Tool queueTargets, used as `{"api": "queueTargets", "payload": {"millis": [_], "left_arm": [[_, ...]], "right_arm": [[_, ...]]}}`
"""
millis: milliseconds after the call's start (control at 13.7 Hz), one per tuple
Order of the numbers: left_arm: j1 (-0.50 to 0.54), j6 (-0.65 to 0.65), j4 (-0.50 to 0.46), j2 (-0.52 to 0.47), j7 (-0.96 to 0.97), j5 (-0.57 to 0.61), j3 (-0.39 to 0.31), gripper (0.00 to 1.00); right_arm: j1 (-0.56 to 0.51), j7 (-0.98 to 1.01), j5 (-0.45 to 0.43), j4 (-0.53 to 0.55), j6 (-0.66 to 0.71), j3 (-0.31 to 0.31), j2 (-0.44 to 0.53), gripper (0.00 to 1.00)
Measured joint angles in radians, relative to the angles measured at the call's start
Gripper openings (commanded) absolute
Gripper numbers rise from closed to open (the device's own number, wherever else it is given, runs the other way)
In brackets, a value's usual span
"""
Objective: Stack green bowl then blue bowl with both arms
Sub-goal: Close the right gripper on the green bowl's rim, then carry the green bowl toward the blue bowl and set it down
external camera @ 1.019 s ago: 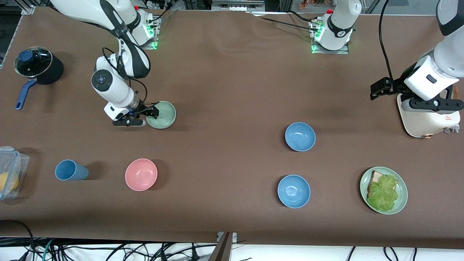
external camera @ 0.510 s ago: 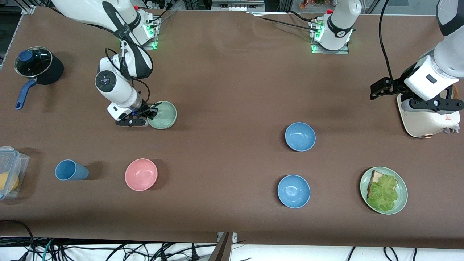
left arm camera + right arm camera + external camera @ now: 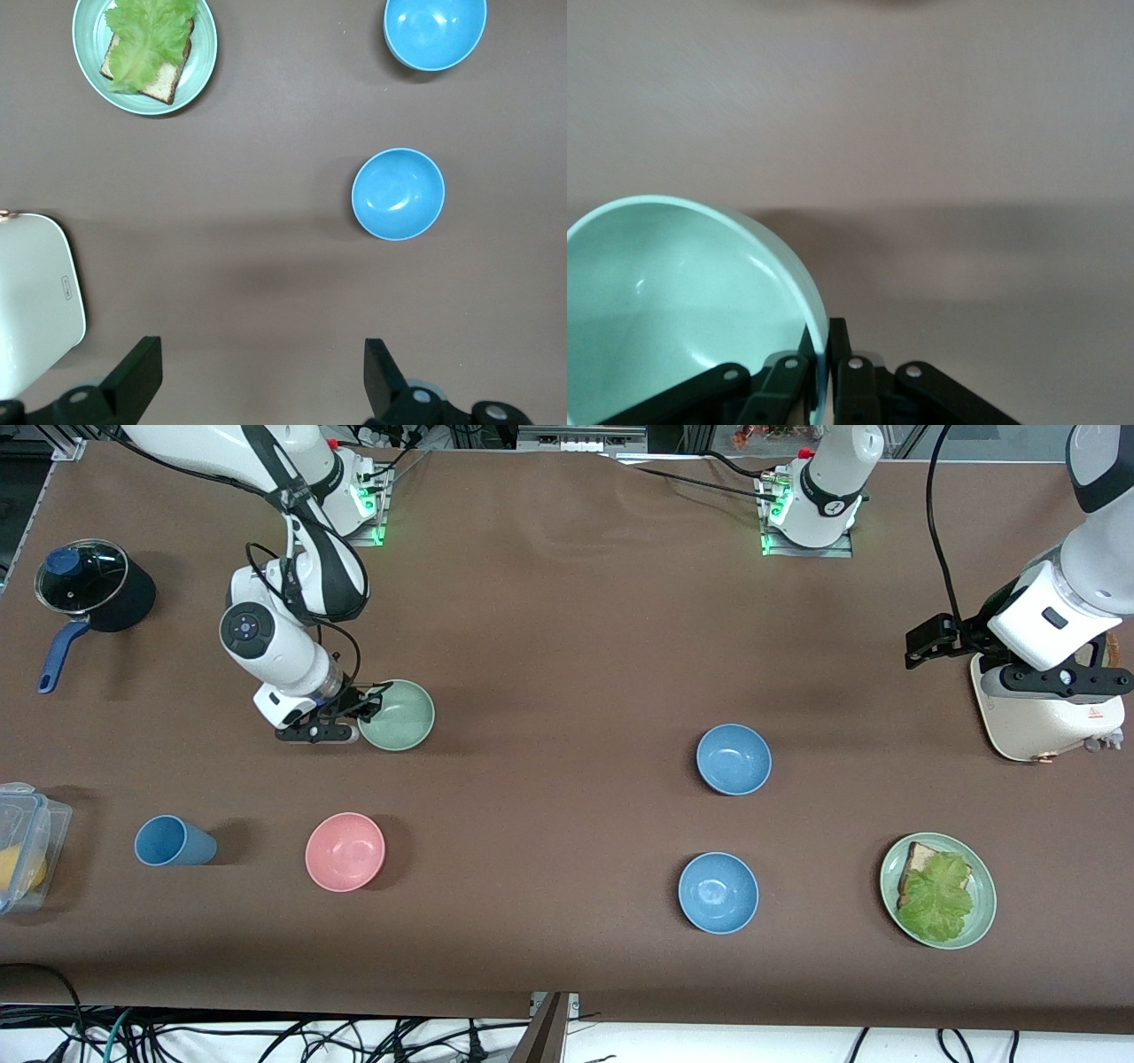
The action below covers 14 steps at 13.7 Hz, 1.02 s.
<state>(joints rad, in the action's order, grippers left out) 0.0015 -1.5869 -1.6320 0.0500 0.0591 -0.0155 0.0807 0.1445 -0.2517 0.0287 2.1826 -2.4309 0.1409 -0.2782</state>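
My right gripper [image 3: 365, 710] is shut on the rim of the green bowl [image 3: 399, 716] and holds it a little above the table, near the right arm's end; in the right wrist view the rim [image 3: 815, 310] sits pinched between the two fingers. Two blue bowls lie toward the left arm's end: one [image 3: 733, 759] farther from the front camera, one [image 3: 718, 893] nearer. Both show in the left wrist view [image 3: 398, 194], [image 3: 435, 33]. My left gripper [image 3: 926, 645] is open and empty, waiting high over the table's left-arm end.
A pink bowl [image 3: 345, 851] and a blue cup [image 3: 173, 841] lie nearer the camera than the green bowl. A green plate [image 3: 982, 921] holds bread and lettuce. A white appliance [image 3: 1045, 722] sits under the left arm. A black pot [image 3: 93, 593] and a plastic box [image 3: 27, 841] are at the right arm's end.
My right gripper has closed on the green bowl's rim and lifted it slightly, shifting it a little nearer the front camera. The left arm has not moved.
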Motion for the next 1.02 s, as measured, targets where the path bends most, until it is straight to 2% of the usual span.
{"api": "queueTargets", "payload": {"millis": [218, 583, 801, 947, 1019], "left_arm": [[0.0, 0.001, 0.0, 0.0, 0.0, 0.0, 0.0, 1.0], [0.0, 0.001, 0.0, 0.0, 0.0, 0.0, -0.001, 1.0], [0.0, 0.001, 0.0, 0.0, 0.0, 0.0, -0.001, 1.0], [0.0, 0.001, 0.001, 0.0, 0.0, 0.0, -0.001, 1.0], [0.0, 0.001, 0.001, 0.0, 0.0, 0.0, -0.001, 1.0]], "right_arm": [[0.034, -0.127, 0.0, -0.199, 0.116, 0.059, -0.042, 0.0], [0.266, -0.441, -0.005, -0.487, 0.121, 0.074, -0.297, 0.0], [0.384, -0.608, -0.05, -0.61, 0.118, 0.069, -0.425, 0.0], [0.424, -0.683, -0.085, -0.647, 0.115, 0.068, -0.463, 0.01], [0.429, -0.695, -0.089, -0.653, 0.112, 0.067, -0.469, 0.23]]}}
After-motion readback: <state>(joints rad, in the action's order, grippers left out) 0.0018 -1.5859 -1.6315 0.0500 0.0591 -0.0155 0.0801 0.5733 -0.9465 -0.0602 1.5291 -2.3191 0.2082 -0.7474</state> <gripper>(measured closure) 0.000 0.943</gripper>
